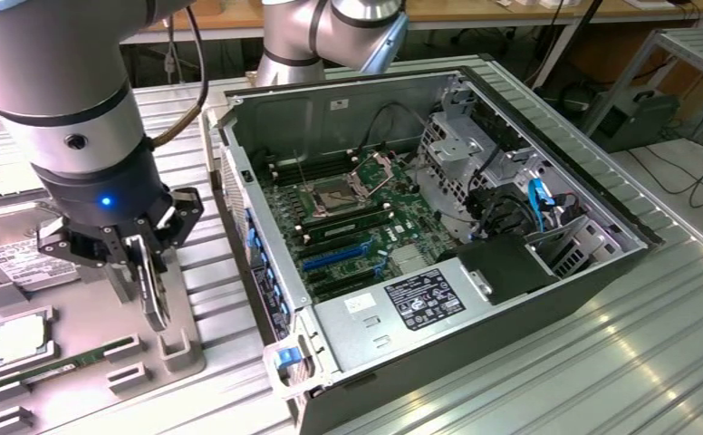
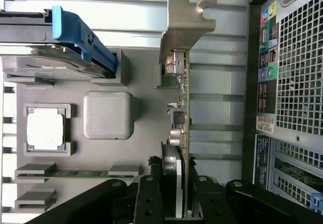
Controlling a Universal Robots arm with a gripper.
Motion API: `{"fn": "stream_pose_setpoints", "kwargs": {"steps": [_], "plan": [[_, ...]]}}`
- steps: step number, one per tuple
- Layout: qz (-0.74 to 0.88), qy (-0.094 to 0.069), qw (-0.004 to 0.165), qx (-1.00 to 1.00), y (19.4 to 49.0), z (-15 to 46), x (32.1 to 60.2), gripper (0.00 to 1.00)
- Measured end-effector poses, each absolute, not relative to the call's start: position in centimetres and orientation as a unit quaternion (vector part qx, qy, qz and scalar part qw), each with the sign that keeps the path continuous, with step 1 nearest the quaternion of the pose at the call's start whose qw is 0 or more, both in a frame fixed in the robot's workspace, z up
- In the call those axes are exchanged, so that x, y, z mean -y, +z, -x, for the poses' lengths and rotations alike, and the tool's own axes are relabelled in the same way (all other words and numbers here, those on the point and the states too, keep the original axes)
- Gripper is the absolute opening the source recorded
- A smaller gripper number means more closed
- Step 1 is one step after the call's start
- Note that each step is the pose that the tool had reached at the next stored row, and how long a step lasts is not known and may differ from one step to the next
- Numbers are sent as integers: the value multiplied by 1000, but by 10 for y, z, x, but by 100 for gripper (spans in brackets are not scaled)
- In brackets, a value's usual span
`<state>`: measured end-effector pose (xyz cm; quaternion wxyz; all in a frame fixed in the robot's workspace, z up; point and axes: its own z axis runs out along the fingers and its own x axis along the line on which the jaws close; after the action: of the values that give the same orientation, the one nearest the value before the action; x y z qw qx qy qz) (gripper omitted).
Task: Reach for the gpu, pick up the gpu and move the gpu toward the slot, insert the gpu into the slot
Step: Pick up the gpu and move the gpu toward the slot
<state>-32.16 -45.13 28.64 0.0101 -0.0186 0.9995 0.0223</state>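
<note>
The gpu (image 1: 155, 294) stands on edge over the grey fixture tray (image 1: 86, 317), at the exterior view's left of the open computer case. My gripper (image 1: 146, 272) comes down from above, its fingers on both flat sides of the card. In the wrist view the gpu (image 2: 184, 108) appears edge-on, with its silver bracket (image 2: 185, 24) at the far end and my gripper (image 2: 182, 186) shut around the near end. The blue slot (image 1: 333, 258) lies on the motherboard inside the case, well apart from the card. Whether the card's lower edge still rests in its holder I cannot tell.
The tray also carries a hard drive (image 1: 14, 263), a processor chip (image 1: 19, 335) and a green memory stick (image 1: 62, 367). The computer case (image 1: 593, 208) lies open on its side, with cables and a drive cage inside. Its rear panel (image 2: 292, 82) is close beside the card.
</note>
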Motion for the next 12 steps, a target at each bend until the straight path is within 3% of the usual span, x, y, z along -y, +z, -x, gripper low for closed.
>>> {"fn": "stream_pose_setpoints", "kwargs": {"steps": [12], "plan": [[19,22,10,-1000,301,322,451,28]]}}
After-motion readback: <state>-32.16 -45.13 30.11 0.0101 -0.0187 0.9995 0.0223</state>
